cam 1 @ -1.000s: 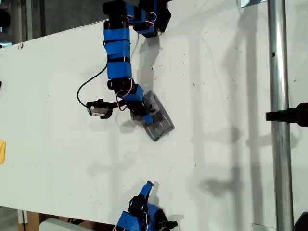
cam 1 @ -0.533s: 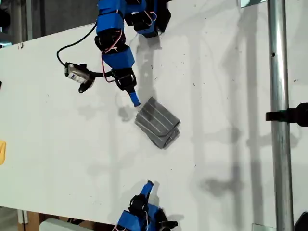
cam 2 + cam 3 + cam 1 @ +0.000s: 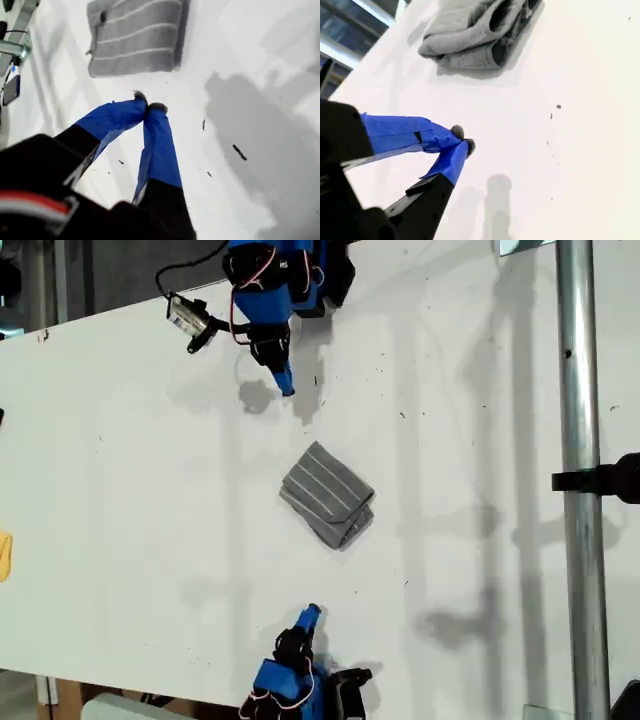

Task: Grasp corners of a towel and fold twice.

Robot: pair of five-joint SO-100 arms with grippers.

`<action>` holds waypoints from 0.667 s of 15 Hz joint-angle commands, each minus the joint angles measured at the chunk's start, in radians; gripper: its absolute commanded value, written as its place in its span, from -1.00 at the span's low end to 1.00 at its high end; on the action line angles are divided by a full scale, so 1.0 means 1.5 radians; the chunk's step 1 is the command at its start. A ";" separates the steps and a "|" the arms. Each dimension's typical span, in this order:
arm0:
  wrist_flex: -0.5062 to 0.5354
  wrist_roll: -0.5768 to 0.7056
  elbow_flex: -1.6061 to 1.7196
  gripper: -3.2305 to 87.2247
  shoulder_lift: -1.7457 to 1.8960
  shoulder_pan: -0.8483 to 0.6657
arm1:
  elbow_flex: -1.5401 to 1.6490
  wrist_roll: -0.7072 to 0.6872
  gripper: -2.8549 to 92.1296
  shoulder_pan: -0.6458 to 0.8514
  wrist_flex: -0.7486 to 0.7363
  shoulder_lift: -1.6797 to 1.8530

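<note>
The towel (image 3: 327, 495) lies folded into a small striped grey bundle in the middle of the white table (image 3: 120, 470), with no gripper touching it. Its layered open edges face the second wrist view, where the towel (image 3: 480, 30) lies well beyond my second gripper (image 3: 462, 139). That gripper (image 3: 312, 612) is shut and holds nothing, near the exterior view's bottom edge. My first gripper (image 3: 285, 388) hangs shut and holds nothing near the exterior view's top, far from the cloth. In the first wrist view the towel (image 3: 135, 35) lies beyond the touching fingertips of my first gripper (image 3: 147, 106).
A metal pole (image 3: 578, 540) with a black clamp (image 3: 600, 480) runs down the exterior view's right side. A yellow object (image 3: 4, 555) sits at that view's left edge. The first arm's small camera (image 3: 188, 315) hangs out on a cable beside the arm.
My first gripper let go of the towel and pulled back towards the exterior view's top. The towel now lies free and folded. My second gripper barely moved.
</note>
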 commanded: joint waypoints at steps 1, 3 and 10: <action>-0.014 -0.052 0.057 -0.96 0.004 -0.015 | 0.045 0.057 -0.94 0.017 0.135 0.135; 0.012 -0.098 0.056 -0.86 0.004 -0.012 | 0.098 0.104 -0.92 0.029 0.181 0.135; 0.012 0.376 0.057 -0.86 0.004 -0.017 | 0.098 0.122 -0.88 0.026 0.243 0.134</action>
